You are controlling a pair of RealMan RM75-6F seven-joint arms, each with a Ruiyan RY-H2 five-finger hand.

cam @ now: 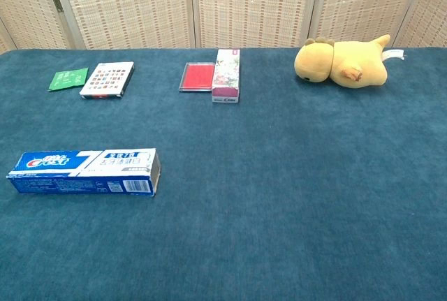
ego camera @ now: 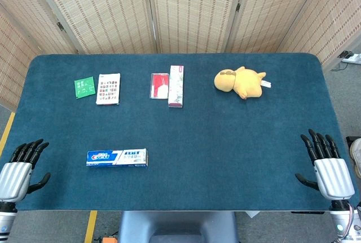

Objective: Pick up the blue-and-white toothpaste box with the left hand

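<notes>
Lying flat on its long side near the table's front-left edge, the blue-and-white rectangular cardboard toothpaste box [ego camera: 117,157] [cam: 84,172] ran parallel to that edge, its flaps shut so that its contents could not be told. The table [ego camera: 225,141] [cam: 293,196] was covered in a dark teal, short-napped cloth with rounded corners. The left hand [ego camera: 20,169], silver-backed with black fingers, rested at the front-left corner, well apart from the box, fingers apart and holding nothing. The right hand [ego camera: 327,167], of the same build, sat at the front-right corner with fingers likewise spread and empty; neither hand appeared in the chest view. A broad stretch of bare cloth lay between the box and the far row of things. In that row, from left: a small green flat packet [ego camera: 84,87] [cam: 68,78]; just beside it a white flat card box printed with small pictures [ego camera: 108,88] [cam: 107,79]; a red flat case with a clear rim [ego camera: 159,85] [cam: 198,77] touching or just beside a long floral-printed carton [ego camera: 176,85] [cam: 226,75]; and, well apart to the right, a yellow plush toy [ego camera: 240,82] [cam: 342,62] lying on its side. Woven reed screen panels [ego camera: 192,6] [cam: 251,1] stood behind the far edge.
</notes>
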